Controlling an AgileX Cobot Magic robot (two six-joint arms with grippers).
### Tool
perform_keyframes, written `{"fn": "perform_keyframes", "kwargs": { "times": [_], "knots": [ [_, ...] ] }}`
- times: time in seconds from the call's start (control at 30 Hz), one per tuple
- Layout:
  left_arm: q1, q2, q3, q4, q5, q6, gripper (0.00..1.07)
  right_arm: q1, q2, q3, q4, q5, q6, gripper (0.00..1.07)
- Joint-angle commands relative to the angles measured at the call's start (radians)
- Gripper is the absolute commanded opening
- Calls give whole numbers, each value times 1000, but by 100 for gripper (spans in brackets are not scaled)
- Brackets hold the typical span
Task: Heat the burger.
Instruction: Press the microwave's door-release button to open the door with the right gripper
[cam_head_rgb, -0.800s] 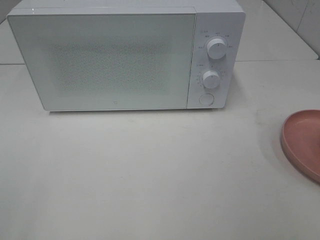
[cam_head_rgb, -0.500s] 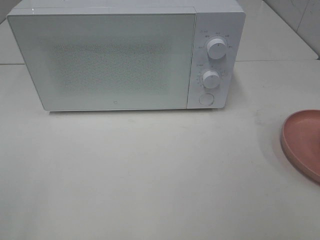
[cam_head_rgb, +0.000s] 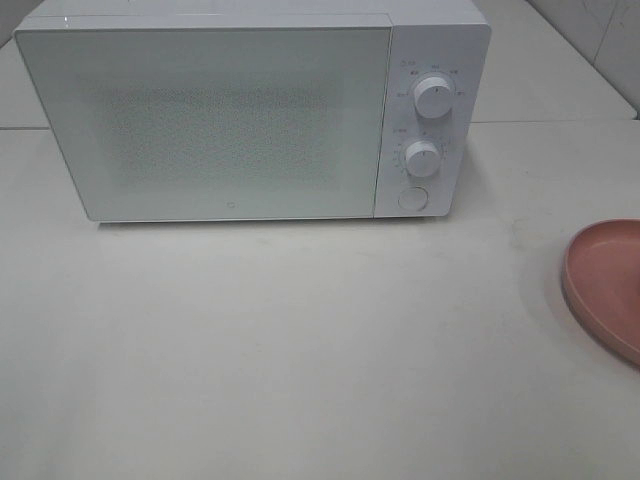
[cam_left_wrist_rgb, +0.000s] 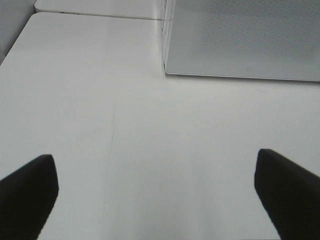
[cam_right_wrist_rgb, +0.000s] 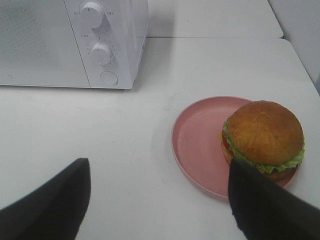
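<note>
The burger (cam_right_wrist_rgb: 262, 137), with an orange-brown bun and green lettuce, sits on the right side of a pink plate (cam_right_wrist_rgb: 197, 142) in the right wrist view. My right gripper (cam_right_wrist_rgb: 160, 202) hangs open short of the plate, holding nothing. My left gripper (cam_left_wrist_rgb: 156, 200) is open too, over bare table in front of the microwave (cam_left_wrist_rgb: 245, 40). The white microwave (cam_head_rgb: 230, 120) stands at the back with its door shut. In the exterior high view only part of the plate (cam_head_rgb: 605, 285) shows at the right edge; the burger and both grippers are out of that view.
Two knobs (cam_head_rgb: 433, 97) and a round button (cam_head_rgb: 411, 199) sit on the microwave's right panel. The white table (cam_head_rgb: 300, 340) stretches in front of it. A tiled wall (cam_head_rgb: 600, 30) rises at the back right.
</note>
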Motion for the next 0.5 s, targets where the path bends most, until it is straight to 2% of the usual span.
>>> {"fn": "perform_keyframes", "kwargs": {
  "times": [0.03, 0.5],
  "knots": [
    [1, -4, 0, -6, 2, -7, 100, -2, 27, -9, -5, -22, 2, 76],
    [1, -4, 0, -6, 2, -7, 100, -2, 252, -1, -3, -256, 2, 76]
  ]
}}
